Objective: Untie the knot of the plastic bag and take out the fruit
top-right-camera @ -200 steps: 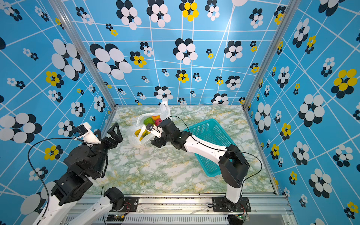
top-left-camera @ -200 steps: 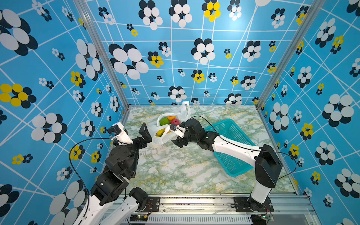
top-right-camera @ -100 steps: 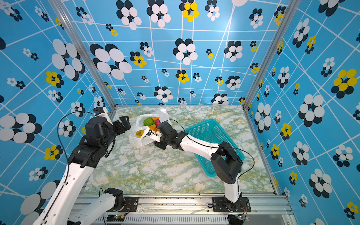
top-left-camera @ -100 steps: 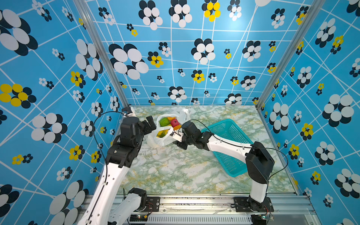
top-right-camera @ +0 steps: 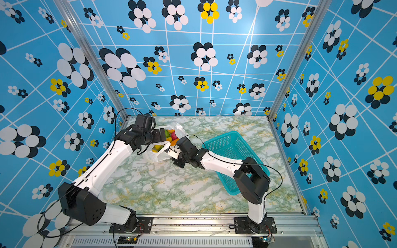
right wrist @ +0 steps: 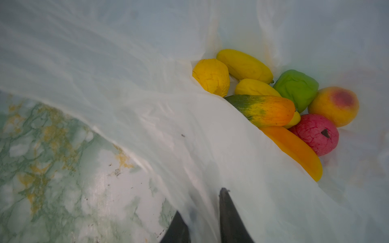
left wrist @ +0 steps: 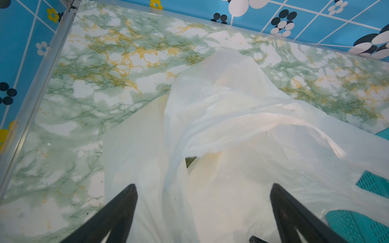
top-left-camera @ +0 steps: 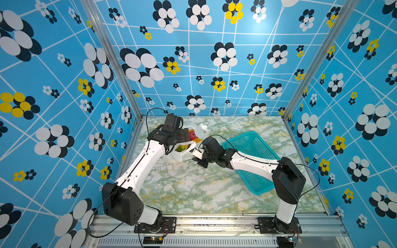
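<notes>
One plastic bag (top-left-camera: 182,155), about nine fruit (right wrist: 263,109) inside, one basket (top-left-camera: 253,146). Marble table (top-left-camera: 193,189), blue flowered walls (top-left-camera: 193,64). Left gripper (left wrist: 202,186) wide; right gripper (right wrist: 201,201) pinches plastic bag.

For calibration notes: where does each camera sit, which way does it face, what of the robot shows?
Top views: high at the front, facing down and back at the marble table; left arm and right arm whole.
Left wrist: on the left arm, facing the plastic bag; spread left fingers show.
Right wrist: on the right arm, facing the fruit in the bag; right fingers pinch its film.
Shared by all: bag, table.
</notes>
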Available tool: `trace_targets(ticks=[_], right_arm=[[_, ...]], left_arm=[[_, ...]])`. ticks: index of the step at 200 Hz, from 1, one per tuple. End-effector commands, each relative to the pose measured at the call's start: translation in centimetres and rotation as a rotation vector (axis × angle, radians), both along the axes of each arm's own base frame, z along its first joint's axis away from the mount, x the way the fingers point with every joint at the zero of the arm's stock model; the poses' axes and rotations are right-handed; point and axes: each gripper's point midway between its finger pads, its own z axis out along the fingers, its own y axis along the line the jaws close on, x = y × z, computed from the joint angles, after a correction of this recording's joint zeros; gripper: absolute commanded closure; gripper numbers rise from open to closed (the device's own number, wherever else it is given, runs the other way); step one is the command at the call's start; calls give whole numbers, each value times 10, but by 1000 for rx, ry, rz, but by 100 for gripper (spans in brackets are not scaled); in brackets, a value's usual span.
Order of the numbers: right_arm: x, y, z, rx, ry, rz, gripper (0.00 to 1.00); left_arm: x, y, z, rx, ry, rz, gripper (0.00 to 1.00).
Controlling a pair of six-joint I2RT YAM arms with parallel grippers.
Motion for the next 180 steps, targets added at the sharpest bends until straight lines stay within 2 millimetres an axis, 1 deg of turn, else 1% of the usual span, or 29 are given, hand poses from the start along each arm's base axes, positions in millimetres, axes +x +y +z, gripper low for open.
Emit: trace_targets(ticks=[1,24,49,63,65,67,72,79,92,111,131,142,156,167,180], right_arm=[[-7,2,16,48,2,2,80],[-10,1,14,49,14,4,88],[-15,0,8,49,34,-6,96],[-20,-1,6,54,52,-13,98],[-21,-1,6,54,54,-13,99],[-22,-1,5,54,57,-13,99],[-25,-2,4,56,64,-15,99],[-29,-3,1,58,71,-17,100],[-36,-5,-6,62,76,-25,100],[-42,-11,-16,56,72,-69,100],[-48,-19,-26,49,85,-118,100],[-53,-23,-32,55,86,-133,100],[-59,-29,-38,67,71,-158,100],[-62,-35,-42,80,73,-180,100],[-65,-44,-50,85,84,-209,100]], left_arm=[[6,13,-5,95,28,35,0],[22,9,-6,115,26,21,12],[39,-1,3,106,-16,0,32],[48,-5,9,101,-31,-7,53],[49,-5,9,100,-31,-6,55],[50,-6,9,100,-30,-8,60],[52,-6,11,100,-33,-9,67],[55,-8,13,103,-37,-11,73],[59,-13,21,110,-65,-21,82],[62,-33,40,121,-120,-83,92],[57,-61,61,164,-178,-164,100],[51,-76,68,179,-209,-205,100],[44,-92,74,170,-233,-249,100],[38,-99,76,156,-246,-274,100],[30,-102,80,141,-272,-289,100]])
